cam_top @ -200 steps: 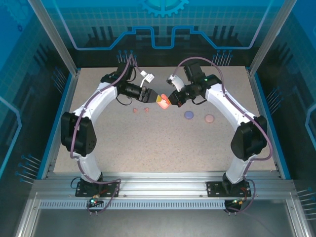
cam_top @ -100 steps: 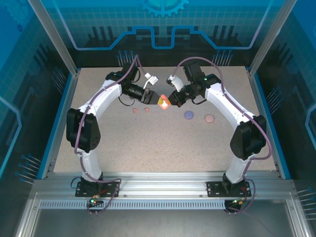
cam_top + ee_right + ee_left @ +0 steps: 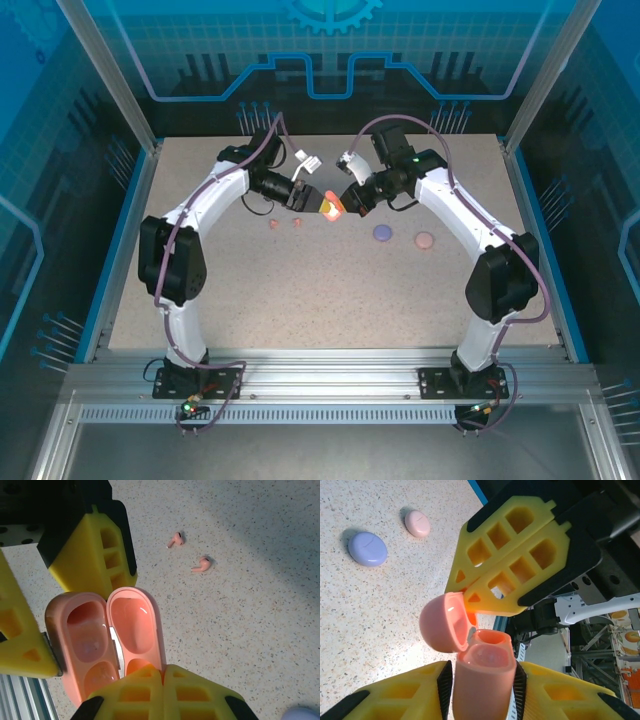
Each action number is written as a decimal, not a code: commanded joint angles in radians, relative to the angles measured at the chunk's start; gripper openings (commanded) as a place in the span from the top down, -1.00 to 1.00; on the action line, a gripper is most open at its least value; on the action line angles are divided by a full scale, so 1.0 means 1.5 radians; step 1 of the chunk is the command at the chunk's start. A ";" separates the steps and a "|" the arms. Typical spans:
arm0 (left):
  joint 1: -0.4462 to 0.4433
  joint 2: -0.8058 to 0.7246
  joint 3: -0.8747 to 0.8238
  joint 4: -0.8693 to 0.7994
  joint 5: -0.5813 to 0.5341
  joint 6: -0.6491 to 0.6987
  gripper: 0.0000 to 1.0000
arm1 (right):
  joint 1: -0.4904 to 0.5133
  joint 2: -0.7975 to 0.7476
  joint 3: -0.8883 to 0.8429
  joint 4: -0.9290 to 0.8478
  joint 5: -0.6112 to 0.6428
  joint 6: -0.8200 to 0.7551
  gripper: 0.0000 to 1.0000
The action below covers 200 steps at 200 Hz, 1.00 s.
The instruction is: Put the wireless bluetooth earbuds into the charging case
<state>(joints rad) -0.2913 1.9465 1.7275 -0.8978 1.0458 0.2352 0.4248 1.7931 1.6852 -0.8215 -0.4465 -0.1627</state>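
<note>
Left fingers [image 3: 385, 697] nearer: two earbuds [image 3: 201, 565], three cases [image 3: 367, 548]

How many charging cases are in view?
3. An open orange case sits in the left gripper; a purple case and a pink case lie shut on the table, right of it.

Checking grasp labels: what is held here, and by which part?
The left gripper clamps the open pink charging case by its body's sides. The right gripper, shut, touches the lid; a pinch cannot be told.
</note>
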 commanded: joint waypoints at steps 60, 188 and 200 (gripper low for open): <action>-0.006 0.014 0.027 -0.013 0.023 0.009 0.49 | 0.001 0.013 0.021 -0.002 -0.008 -0.005 1.00; 0.041 -0.168 -0.232 0.358 -0.089 -0.178 1.00 | -0.108 -0.131 -0.062 0.110 -0.031 0.229 -0.36; 0.047 -0.210 -0.284 0.433 -0.132 -0.214 1.00 | -0.107 -0.134 -0.074 0.108 -0.019 0.266 -0.39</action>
<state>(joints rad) -0.2455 1.7733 1.4071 -0.5369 0.9543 0.0460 0.2623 1.6306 1.6196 -0.7010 -0.4721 0.0841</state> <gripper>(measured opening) 0.221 0.681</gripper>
